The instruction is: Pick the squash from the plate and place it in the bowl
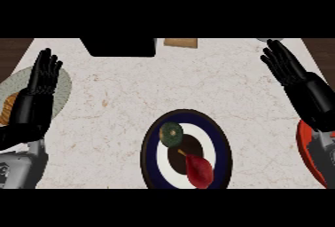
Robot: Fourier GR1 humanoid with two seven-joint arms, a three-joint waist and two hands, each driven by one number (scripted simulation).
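Though small, round green squash (pixel 172 134)

Both hands are held open, fingers straight: left hand (pixel 42 73) well left of the plate (pixel 148 153), right hand (pixel 285 66) well right.

A big pale counter top (pixel 118 88) is filling most of the view. It is looking like light stone, with thin brown lines running across it. Dark brown wood (pixel 13 48) is showing past its far left corner, and more is showing past the far right corner. A flat black shape (pixel 122 46) is sitting at the far edge. A small tan piece (pixel 181 42) is lying just beside it.
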